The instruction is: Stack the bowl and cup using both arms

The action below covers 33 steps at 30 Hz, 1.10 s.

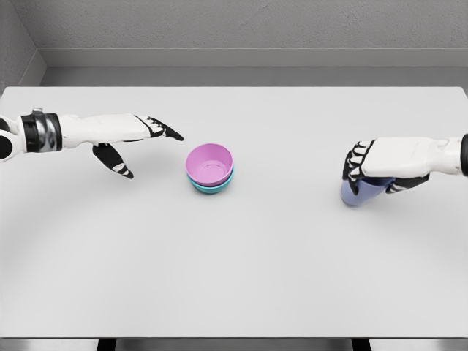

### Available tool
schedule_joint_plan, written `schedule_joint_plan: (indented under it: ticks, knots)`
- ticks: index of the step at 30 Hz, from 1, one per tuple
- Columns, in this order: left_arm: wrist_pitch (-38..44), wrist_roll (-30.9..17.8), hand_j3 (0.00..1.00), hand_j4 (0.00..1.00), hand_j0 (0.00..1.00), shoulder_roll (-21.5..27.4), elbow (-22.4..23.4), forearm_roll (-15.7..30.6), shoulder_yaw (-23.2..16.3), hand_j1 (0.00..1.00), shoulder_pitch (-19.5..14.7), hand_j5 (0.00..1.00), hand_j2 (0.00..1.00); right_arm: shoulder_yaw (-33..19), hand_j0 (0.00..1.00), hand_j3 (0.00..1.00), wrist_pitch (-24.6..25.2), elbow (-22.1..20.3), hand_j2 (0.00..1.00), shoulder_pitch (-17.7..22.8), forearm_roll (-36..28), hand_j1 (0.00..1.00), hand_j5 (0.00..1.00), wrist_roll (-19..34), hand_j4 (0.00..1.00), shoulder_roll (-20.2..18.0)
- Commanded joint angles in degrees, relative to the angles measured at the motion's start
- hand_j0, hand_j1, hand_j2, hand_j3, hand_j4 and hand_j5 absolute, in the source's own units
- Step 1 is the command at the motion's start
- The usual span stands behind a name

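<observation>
A pink bowl (209, 163) sits nested inside a teal bowl (212, 186) near the middle of the white table (234, 278). My left hand (139, 142) hovers just left of the bowls, fingers spread and holding nothing. At the right, my right hand (373, 170) is curled around a pale blue cup (360, 193), which stands on the table and is mostly hidden under the fingers.
The table's far edge is a strip of floor away from a grey wall (234, 36) at the back. The front edge runs along the bottom of the view.
</observation>
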Motion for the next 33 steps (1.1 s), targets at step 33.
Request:
schedule_joint_plan:
  ticks: [33]
  knots:
    - [0.15,0.02,1.00,1.00,1.00,0.17,0.03,0.26,0.05,1.00,0.00,1.00,1.00,-4.82,0.46,0.46,0.17,2.97,0.46,-5.80,-0.89,0.46,0.46,-0.05,0.46,13.30]
